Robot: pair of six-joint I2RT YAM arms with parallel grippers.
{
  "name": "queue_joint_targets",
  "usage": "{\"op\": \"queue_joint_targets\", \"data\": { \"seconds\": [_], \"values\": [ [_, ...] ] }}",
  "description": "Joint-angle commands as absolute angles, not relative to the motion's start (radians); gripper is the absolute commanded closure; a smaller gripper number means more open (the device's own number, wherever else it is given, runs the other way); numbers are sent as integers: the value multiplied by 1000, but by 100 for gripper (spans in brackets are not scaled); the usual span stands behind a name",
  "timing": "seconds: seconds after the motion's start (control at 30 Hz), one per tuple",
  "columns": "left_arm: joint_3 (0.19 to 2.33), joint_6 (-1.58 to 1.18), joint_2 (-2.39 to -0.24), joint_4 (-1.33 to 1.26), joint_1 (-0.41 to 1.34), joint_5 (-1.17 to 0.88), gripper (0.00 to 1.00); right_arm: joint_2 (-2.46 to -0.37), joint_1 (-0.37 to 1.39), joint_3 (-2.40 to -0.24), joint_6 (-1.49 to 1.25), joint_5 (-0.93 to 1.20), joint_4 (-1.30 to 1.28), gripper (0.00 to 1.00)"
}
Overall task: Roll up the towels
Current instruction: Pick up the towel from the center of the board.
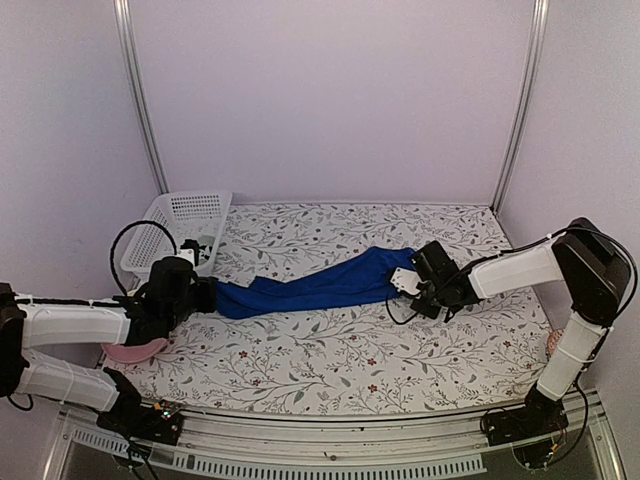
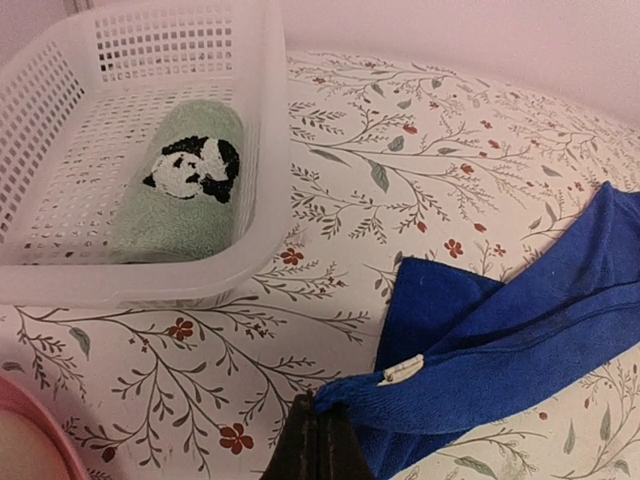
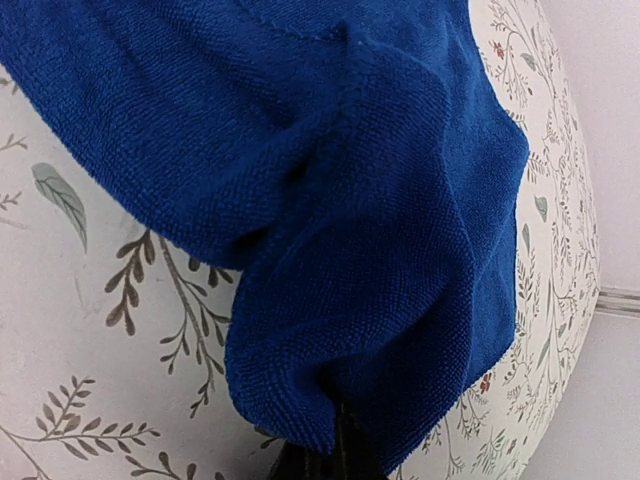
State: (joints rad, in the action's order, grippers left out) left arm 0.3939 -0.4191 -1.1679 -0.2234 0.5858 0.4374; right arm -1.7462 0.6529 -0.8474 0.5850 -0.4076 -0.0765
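Two towels, one basket [image 2: 262,120] holding the green towel [image 2: 180,215], beyond the left gripper [image 2: 318,445]. It and the right gripper [image 3: 335,455], arms stretched low, each pinch an end of the blue towel [image 1: 310,285].

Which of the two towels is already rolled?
The pale green towel with the panda patch, bundled in the white basket; the blue towel lies stretched out unrolled on the table.

Bright, even light on my floral-print counter [image 1: 340,350]; faint shadows; my left pincer [image 2: 318,440] sits dark, blurred.
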Motion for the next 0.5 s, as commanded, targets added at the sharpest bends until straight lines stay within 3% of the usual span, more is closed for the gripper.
{"op": "queue_joint_targets", "data": {
  "seconds": [0.0, 0.13, 0.27, 0.47],
  "values": [
    [417, -410, -1178, -235, 588, 440, 100, -1680, 649, -842, 608, -329, -85, 97],
    [417, -409, -1177, -234, 588, 441, 100, -1619, 640, -877, 600, -155, -215, 98],
    [419, -404, -1181, -238, 587, 435, 100, -1579, 595, -975, 585, 161, -456, 97],
    [423, -400, -1188, -237, 588, 426, 100, -1667, 486, -1121, 590, 397, -679, 97]
  ]
}}
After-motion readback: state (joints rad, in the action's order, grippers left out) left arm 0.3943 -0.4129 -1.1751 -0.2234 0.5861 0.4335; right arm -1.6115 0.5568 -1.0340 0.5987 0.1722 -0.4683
